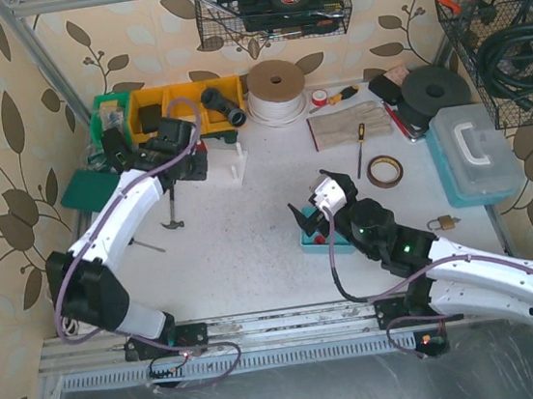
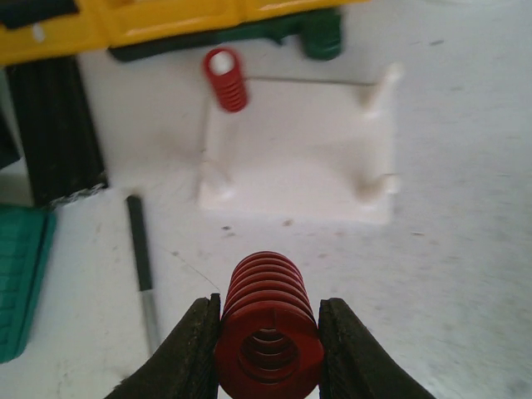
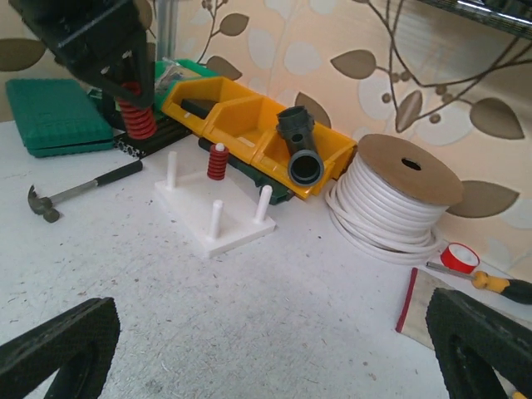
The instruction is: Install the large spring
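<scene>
bright, even light; l-wrist blurry

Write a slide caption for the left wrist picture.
Left gripper holds large red spring before white peg base carrying a smaller spring.

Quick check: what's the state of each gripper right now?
Left gripper: closed on the large red spring.
Right gripper: open, holding nothing.

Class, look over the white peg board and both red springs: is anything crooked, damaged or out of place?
Nothing stands out. The peg board lies flat with four upright pegs, the small spring sits straight on one peg, and the left hand grips the large spring squarely.
</scene>
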Tool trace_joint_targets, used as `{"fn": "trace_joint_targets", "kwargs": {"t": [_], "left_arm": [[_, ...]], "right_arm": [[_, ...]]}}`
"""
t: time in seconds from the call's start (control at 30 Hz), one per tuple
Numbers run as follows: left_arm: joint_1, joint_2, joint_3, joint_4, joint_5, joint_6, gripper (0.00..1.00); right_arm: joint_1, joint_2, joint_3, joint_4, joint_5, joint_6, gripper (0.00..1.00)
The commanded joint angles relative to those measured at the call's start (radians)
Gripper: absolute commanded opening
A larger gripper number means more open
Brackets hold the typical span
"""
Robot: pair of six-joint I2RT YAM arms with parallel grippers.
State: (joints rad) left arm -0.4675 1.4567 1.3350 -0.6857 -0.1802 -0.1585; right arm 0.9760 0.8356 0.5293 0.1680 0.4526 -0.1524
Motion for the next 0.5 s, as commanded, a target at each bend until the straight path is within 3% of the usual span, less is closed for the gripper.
{"fn": "trace_joint_targets", "kwargs": {"t": [0.0,0.47], "left_arm": [[0.08,0.063,0.039,0.038,-0.026,0.017,0.0],[0.138,0.263,0.164,0.05,-0.002,0.007,0.0]], "right_arm": [[-0.022,-0.02,-0.035,0.012,0.019,0.057,1.0],[-0.036,0.005,-0.023,0.011,0.01,0.063,1.0]]}}
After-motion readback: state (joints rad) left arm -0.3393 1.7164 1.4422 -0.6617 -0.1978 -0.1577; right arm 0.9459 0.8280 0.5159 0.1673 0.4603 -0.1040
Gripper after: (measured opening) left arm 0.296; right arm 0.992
